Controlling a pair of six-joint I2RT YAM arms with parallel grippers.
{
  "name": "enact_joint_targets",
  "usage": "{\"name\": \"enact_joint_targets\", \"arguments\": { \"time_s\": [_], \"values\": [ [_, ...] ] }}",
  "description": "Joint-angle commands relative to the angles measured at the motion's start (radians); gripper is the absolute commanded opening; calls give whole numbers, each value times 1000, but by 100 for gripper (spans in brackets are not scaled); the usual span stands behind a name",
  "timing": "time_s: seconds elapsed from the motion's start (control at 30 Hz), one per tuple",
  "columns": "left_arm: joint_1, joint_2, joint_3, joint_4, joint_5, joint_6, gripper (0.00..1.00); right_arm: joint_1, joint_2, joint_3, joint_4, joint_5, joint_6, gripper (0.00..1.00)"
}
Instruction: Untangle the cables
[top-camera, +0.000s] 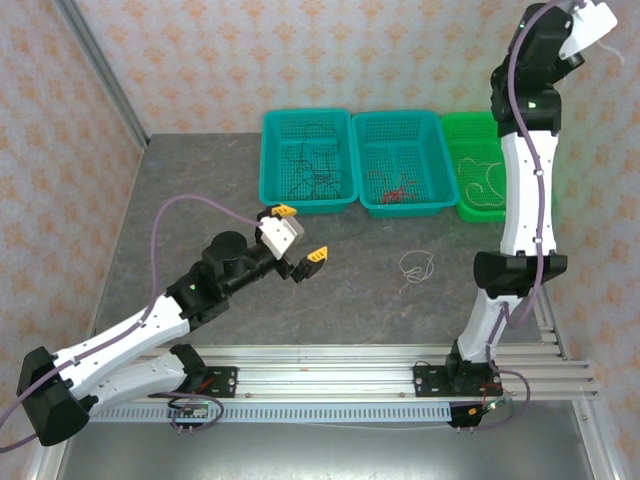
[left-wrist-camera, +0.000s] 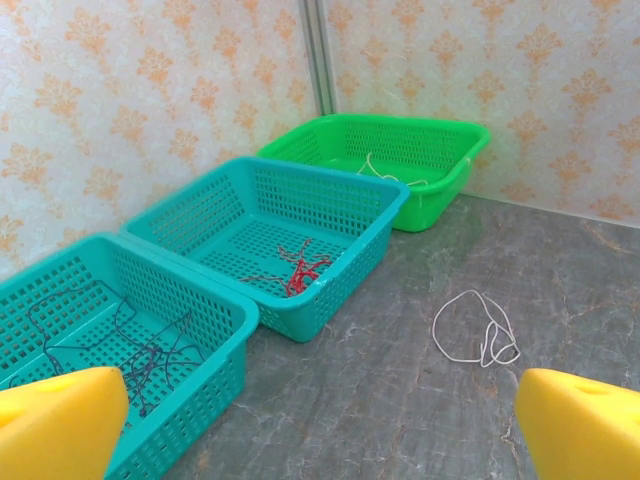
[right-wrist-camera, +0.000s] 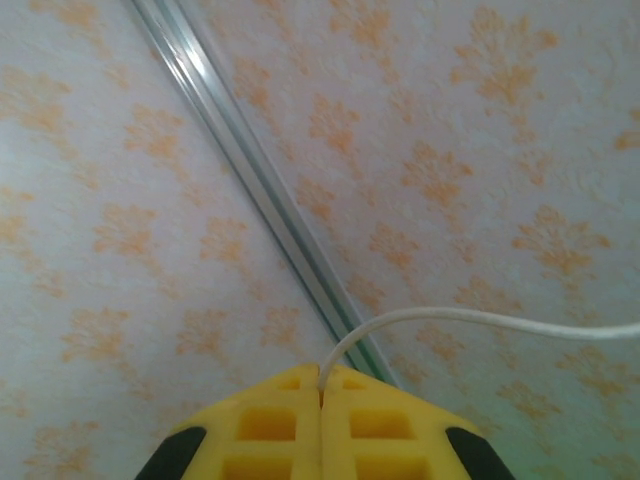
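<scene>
Baskets stood in a row at the far side of the desk (top-camera: 200, 200) in the top view: a left teal basket (top-camera: 268, 160) with a black cable (top-camera: 318, 170), a middle teal basket (top-camera: 395, 115) with a red cable (top-camera: 397, 190), and a green basket (top-camera: 465, 120) with white strands (top-camera: 485, 180). A white loop (top-camera: 415, 267) lay alone on the desk, nearer to the arms. The left claw (top-camera: 300, 234) hovered wide open and held nothing, while the right arm (top-camera: 525, 190) stood raised high. In the left wrist view, the yellow fingertips (left-wrist-camera: 55, 425) stood far apart in the lower corners, and the white loop (left-wrist-camera: 475, 330) lay on the desk beyond them. In the right wrist view, the right claw (right-wrist-camera: 320, 400) was closed on a white cable (right-wrist-camera: 480, 318), which was pinched at the tips and curved away to the right.
</scene>
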Motion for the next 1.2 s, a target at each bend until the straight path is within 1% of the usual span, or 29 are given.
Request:
{"name": "enact_joint_targets", "arguments": {
  "time_s": [0.0,0.07,0.13,0.2,0.3,0.4,0.43,0.47,0.6,0.63,0.67,0.8,0.87,0.97,1.03,1.17],
  "values": [
    [-3,-10,-8,-16,-26,-11,100,5,93,52,-303,85,145,5],
    [-3,-21,-8,-29,-32,-8,100,4,150,102,-420,93,189,6],
    [-2,-30,-10,-41,-39,-2,100,3,190,135,-498,96,221,7],
    [-3,-35,-13,-46,-44,-1,100,3,214,137,-531,91,236,9],
    [-3,-37,-15,-41,-44,-10,100,3,244,135,-544,51,210,13],
    [-3,-37,-20,-34,-47,-15,100,3,264,141,-579,51,211,25],
    [-3,-37,-19,-35,-48,-15,100,3,264,141,-587,55,211,41],
    [-2,-36,-21,-38,-50,-14,100,3,264,142,-594,57,210,51],
    [-2,-36,-24,-36,-48,-7,100,0,256,146,-589,30,163,57],
    [-3,-34,-25,-35,-45,-5,100,1,252,151,-592,16,152,63],
    [-3,-33,-25,-33,-44,-6,100,0,248,158,-596,-2,143,66],
    [-3,-31,-28,-22,-38,-18,100,1,207,179,-625,-76,111,68],
    [-3,-29,-29,-16,-31,-23,100,0,174,179,-640,-145,59,68],
    [-3,-18,-31,-9,-16,-34,100,0,104,152,-676,-290,-52,68],
    [-2,3,-29,3,-6,-44,100,1,26,60,-674,-388,-107,68],
    [-3,53,-9,16,32,-56,100,0,-216,-266,-594,-575,-192,70]
  ]
}}
